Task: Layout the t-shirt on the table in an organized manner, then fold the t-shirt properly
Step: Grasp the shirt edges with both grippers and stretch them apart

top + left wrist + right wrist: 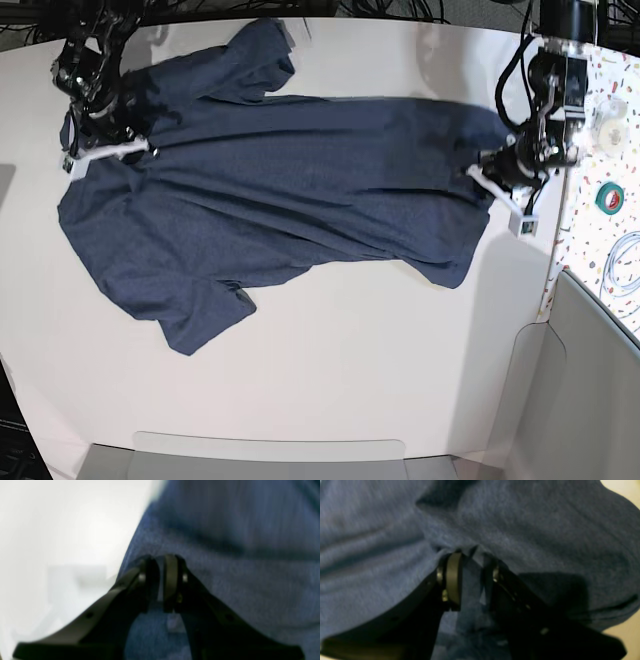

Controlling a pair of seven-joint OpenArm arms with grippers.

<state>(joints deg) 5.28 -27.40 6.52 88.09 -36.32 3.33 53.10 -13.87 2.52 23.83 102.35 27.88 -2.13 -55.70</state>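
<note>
You are in the layout step: the t-shirt lies spread plain side up across the table, stretched between both arms. The left gripper and right gripper each pinch a fold of cloth. Next, judge whether to pull outward, flattening the bunched sleeves.
</note>
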